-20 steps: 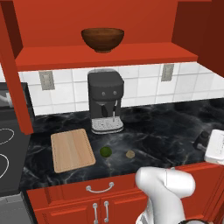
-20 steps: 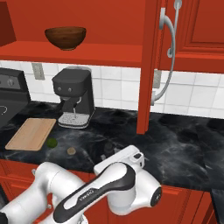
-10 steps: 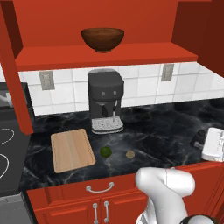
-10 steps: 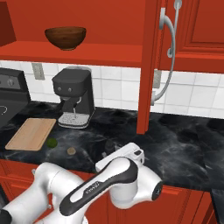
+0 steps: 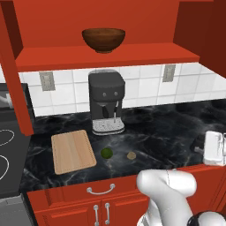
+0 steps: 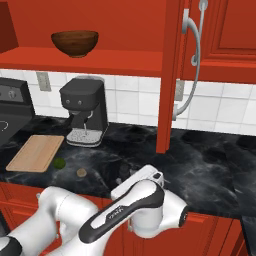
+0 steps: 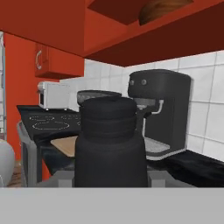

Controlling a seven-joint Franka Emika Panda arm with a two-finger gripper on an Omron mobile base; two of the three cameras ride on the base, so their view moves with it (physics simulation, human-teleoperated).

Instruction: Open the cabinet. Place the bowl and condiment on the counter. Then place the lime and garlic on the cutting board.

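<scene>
Cabinet (image 6: 172,75): open, done. Bowl (image 5: 103,39): on cabinet shelf, not yet moved. Condiment (image 7: 110,142): between the jaws, gripped, low over counter (image 5: 167,132) at right. Lime (image 5: 106,153), garlic (image 5: 131,155): on counter beside cutting board (image 5: 73,150), pending.

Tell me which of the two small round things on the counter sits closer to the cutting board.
The lime, the dark green ball. It lies just off the cutting board, while the tan garlic sits on the lime's far side, farther from the board.
</scene>
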